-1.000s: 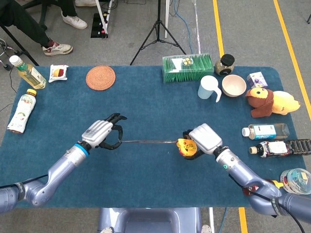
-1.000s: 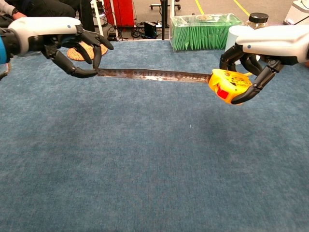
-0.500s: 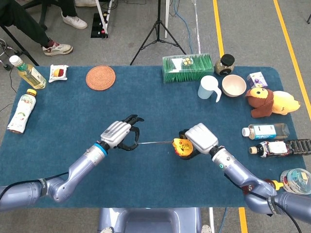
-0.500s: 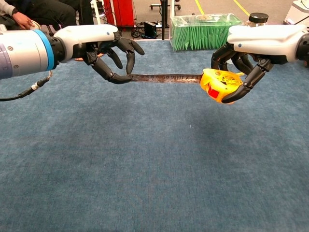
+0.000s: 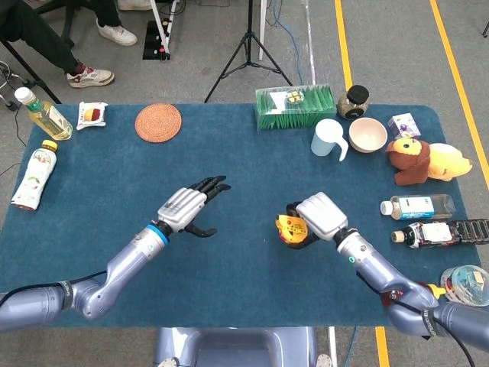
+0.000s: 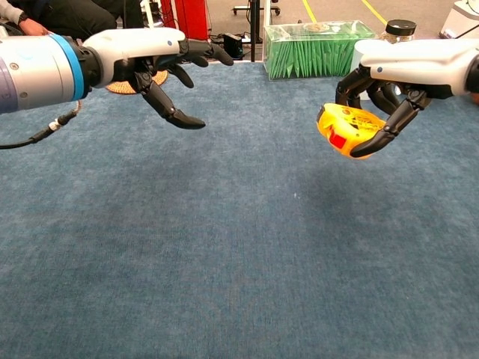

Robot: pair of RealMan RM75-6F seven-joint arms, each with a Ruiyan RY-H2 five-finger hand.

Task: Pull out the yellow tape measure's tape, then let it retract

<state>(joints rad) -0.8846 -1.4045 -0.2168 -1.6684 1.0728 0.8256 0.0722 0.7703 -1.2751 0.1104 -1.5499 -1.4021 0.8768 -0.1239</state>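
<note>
My right hand (image 5: 317, 216) (image 6: 389, 82) grips the yellow tape measure (image 5: 289, 230) (image 6: 343, 130) above the blue table, right of centre. No tape shows outside the yellow case. Some way to its left, my left hand (image 5: 189, 208) (image 6: 161, 63) hovers with fingers spread and nothing between them.
A green box (image 5: 296, 106), white mug (image 5: 328, 138), bowl (image 5: 367, 134) and jar (image 5: 353, 101) stand at the back right. A plush toy (image 5: 419, 160) and bottles (image 5: 417, 206) lie along the right edge. A woven coaster (image 5: 158, 122) and bottles (image 5: 35, 177) are at the back left.
My left hand has let go of the tape's end and spread its fingers. The tape has drawn back into the yellow case, which my right hand still holds.
</note>
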